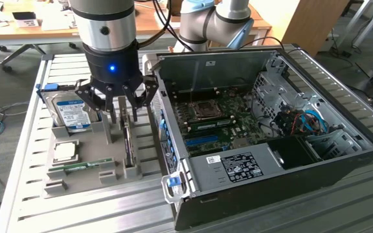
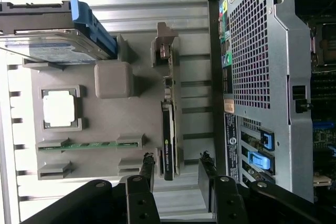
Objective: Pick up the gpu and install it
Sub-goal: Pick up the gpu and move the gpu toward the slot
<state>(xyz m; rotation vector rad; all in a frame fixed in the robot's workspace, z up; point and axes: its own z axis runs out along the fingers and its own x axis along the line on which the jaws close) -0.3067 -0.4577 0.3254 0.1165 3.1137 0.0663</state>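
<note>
Beneath the partly open, empty fingers (image 2: 148,169) the gpu (image 2: 168,140) stood on edge, so a centred, vertical descent seemed wisest.

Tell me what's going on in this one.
A robot arm's gripper hangs open over the gpu, which stands on edge in its slot on the gray parts tray. Nothing is gripped yet. The open computer case sits beside the tray, and the card is not yet installed.

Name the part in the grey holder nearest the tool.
The gpu, standing on edge just below the open tool; the hard drive, CPU and RAM stick sit farther off.
</note>
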